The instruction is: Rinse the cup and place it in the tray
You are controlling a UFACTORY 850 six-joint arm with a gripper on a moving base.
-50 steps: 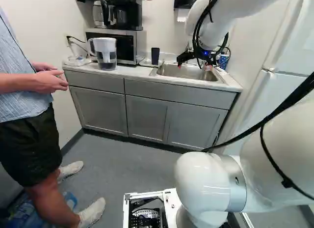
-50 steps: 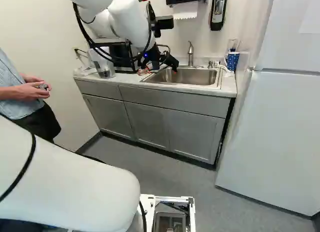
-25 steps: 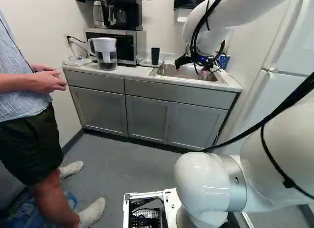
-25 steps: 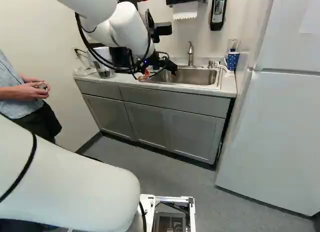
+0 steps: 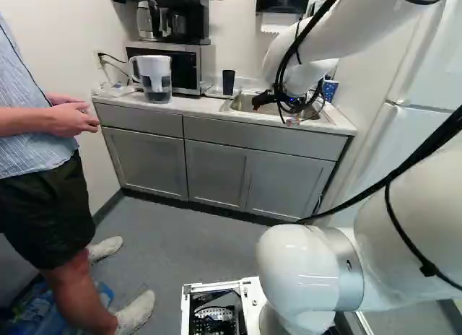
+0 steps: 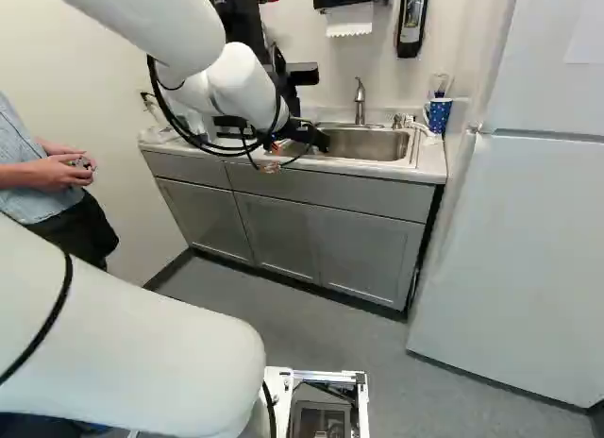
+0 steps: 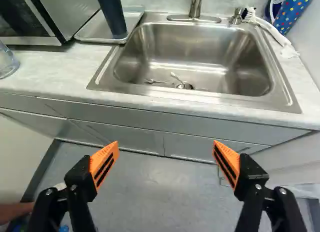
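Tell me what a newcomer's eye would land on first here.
Probably the big glossy white robot arm, filling the right side of the left base view. Next, the open black gripper with its bright orange pads, a stainless steel sink ahead of it. Then perhaps the tall dark cup, standing on the shallow metal tray beside the sink.

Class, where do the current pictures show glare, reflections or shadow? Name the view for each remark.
Left base view: small highlights on the arm's rounded white joint; a dark strip under the cabinets, shadow or trim, cannot tell. Right base view: refrigerator without strong glare. Wrist view: bright reflections on the steel sink.
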